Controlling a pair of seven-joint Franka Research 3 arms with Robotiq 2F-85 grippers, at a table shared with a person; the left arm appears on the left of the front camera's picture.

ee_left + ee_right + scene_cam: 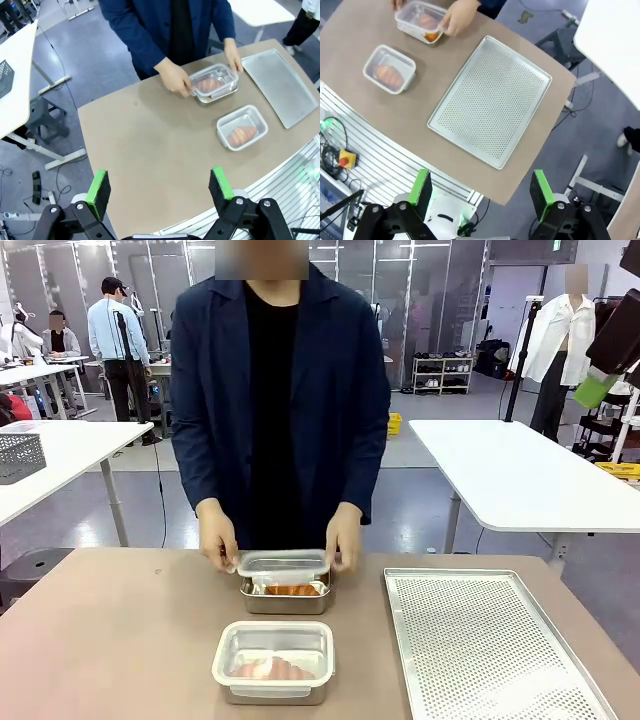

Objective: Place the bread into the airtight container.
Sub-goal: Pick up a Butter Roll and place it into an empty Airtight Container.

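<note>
Bread is already boxed far ahead of the left claw, both claws spread wide and empty, so the lid being pressed by hands looks like closing up.

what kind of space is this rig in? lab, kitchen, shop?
Most likely a robotics lab or data-collection workspace, not a kitchen. White worktables stand in rows on a bare grey floor, people work at a table in the background, and a shelving rack sits by the glass partitions.
</note>
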